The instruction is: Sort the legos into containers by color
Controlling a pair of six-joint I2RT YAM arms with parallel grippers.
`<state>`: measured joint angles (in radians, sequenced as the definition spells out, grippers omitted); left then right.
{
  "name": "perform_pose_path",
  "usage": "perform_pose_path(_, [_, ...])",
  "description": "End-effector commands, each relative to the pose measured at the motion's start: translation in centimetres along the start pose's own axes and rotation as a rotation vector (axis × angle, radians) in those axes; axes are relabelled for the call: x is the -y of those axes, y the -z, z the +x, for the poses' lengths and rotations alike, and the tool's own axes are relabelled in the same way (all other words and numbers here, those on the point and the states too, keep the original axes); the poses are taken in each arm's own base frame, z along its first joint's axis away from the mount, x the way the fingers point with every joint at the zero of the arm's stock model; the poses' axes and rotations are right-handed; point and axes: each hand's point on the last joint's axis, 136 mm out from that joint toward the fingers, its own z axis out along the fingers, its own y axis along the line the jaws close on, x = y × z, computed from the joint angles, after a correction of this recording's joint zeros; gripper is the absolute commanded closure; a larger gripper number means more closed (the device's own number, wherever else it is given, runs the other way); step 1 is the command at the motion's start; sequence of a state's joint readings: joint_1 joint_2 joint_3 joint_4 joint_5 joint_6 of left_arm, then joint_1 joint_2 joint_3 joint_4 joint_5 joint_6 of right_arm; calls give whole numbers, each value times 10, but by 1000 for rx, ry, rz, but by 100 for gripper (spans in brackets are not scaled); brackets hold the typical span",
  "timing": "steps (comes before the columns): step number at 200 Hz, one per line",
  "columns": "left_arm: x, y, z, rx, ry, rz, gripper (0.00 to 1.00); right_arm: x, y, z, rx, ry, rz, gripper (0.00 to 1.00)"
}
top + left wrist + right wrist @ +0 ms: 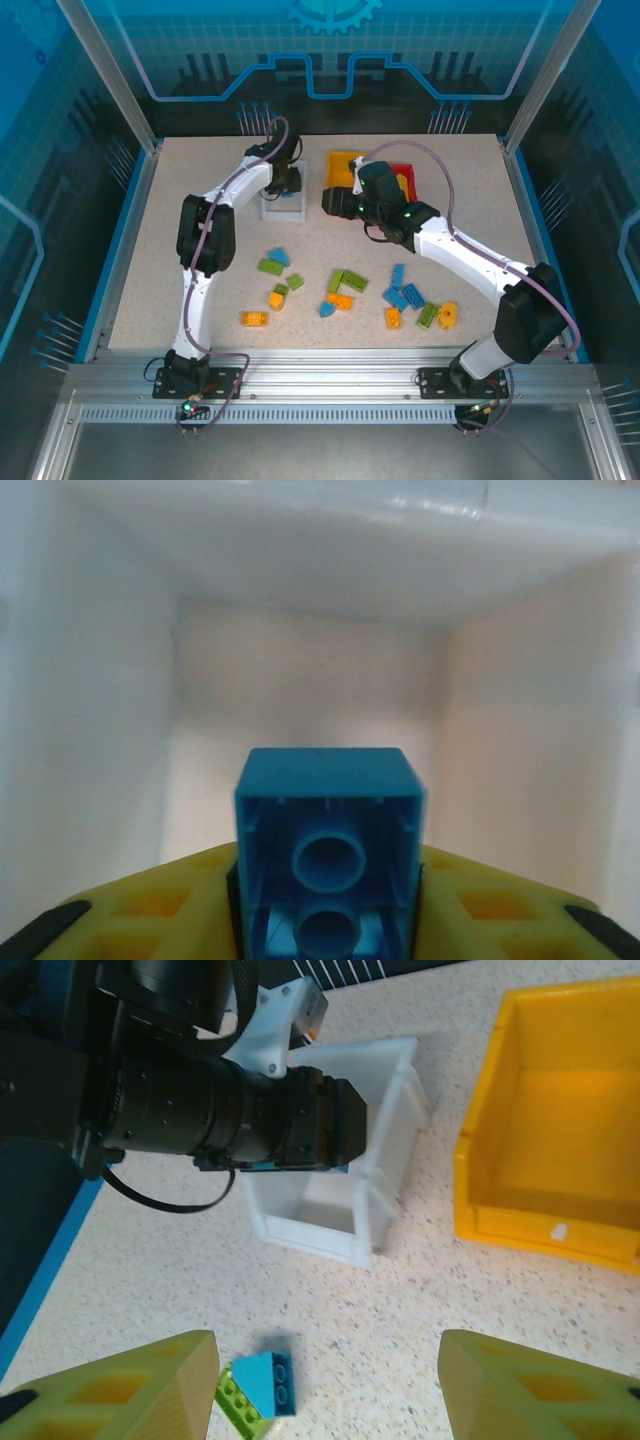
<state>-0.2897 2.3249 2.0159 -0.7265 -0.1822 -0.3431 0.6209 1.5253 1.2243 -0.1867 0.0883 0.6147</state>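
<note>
My left gripper (285, 186) hangs in the mouth of the white container (283, 209) at the back of the table, opening around a blue lego (330, 825) whose hollow underside faces the camera. Its yellow fingers (140, 905) are at the brick's two sides, with the white container's walls (100, 700) all around. My right gripper (336, 203) hovers open to the right of that bin, nothing between its fingers (130, 1385). Below it on the table lie a blue sloped lego (262, 1380) and a green lego (232, 1402). The yellow container (540, 1230) stands to the right.
A red container (408, 180) sits behind the right arm, next to the yellow one (343, 163). Several loose blue, green and orange legos are scattered over the table's near half, from an orange one (253, 318) to a rounded yellow one (447, 314).
</note>
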Motion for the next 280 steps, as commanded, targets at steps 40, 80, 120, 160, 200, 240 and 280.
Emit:
perform_pose_path(40, [18,44,-17,36,12,109,51,38,27,12,-20,-41,141,39])
perform_pose_path(80, [24,91,-32,103,26,161,53,57,49,17,-10,-40,194,39])
perform_pose_path(120, [20,150,-30,185,29,209,55,72,60,37,-72,3,261,41])
perform_pose_path(160, [38,211,32,192,1,350,54,62,55,83,-245,197,286,43])
perform_pose_path(200, [47,246,123,139,15,477,52,57,48,143,-474,346,240,40])
perform_pose_path(240, [27,263,180,146,98,535,51,63,32,191,-675,472,241,35])
perform_pose_path(280, [18,275,195,163,120,570,51,87,9,202,-768,543,332,32])
